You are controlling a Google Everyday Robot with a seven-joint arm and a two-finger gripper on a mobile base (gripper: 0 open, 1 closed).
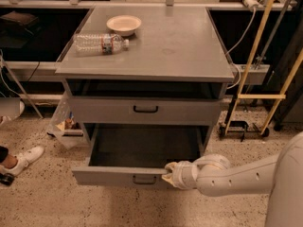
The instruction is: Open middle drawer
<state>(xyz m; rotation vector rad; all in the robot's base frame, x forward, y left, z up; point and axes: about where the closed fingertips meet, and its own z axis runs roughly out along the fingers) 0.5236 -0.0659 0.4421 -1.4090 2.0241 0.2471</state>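
Cream gripper (171,174) at wide grey metal middle drawer (109,176), front's right end; clamp state can't tell; pull straight, level.

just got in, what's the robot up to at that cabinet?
The robot's arm reaches in from the right, gripper at the front edge of the middle drawer, just right of its black handle. That drawer stands pulled well out; the top drawer above looks shut. A bottle and bowl sit on the cabinet top.
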